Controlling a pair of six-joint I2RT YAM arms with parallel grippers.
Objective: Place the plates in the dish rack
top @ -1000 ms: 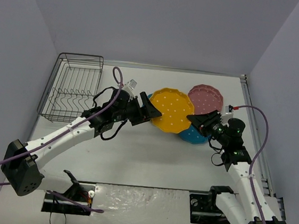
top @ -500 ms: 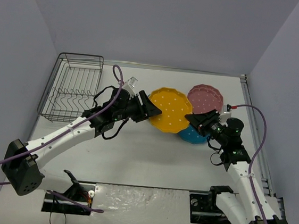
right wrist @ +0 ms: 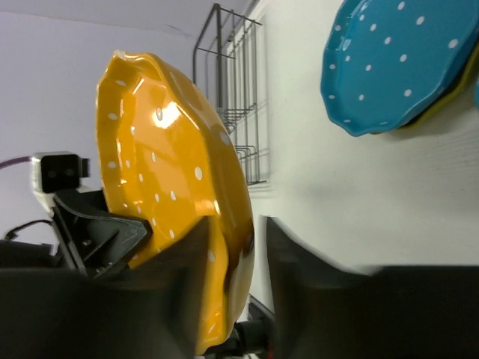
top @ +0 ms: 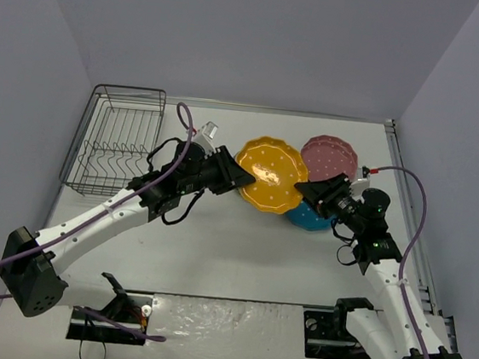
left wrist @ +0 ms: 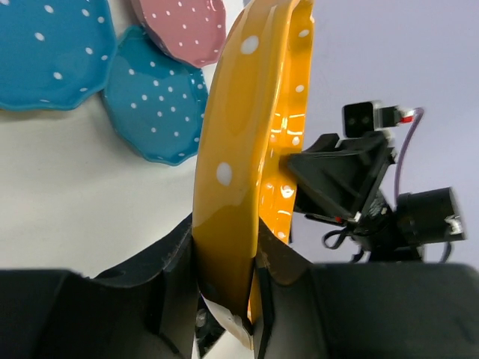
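An orange-yellow plate [top: 270,174] is held tilted above the table between both arms. My left gripper [top: 241,180] is shut on its left rim; the left wrist view shows the rim [left wrist: 247,149] clamped between both fingers [left wrist: 172,262]. My right gripper [top: 303,189] straddles the opposite rim [right wrist: 165,172] with its jaws parted; one finger [right wrist: 299,254] stands apart from the plate. A pink plate [top: 332,155] and a teal-blue plate [top: 308,217] lie on the table at right. The dish rack [top: 115,141] stands at the far left with no plates in it.
The left wrist view shows two teal-blue plates [left wrist: 153,105] and a pink one [left wrist: 183,26] lying on the table. In the right wrist view an olive-yellow rim [right wrist: 449,108] peeks from under a teal-blue plate [right wrist: 404,60]. Grey walls enclose the table.
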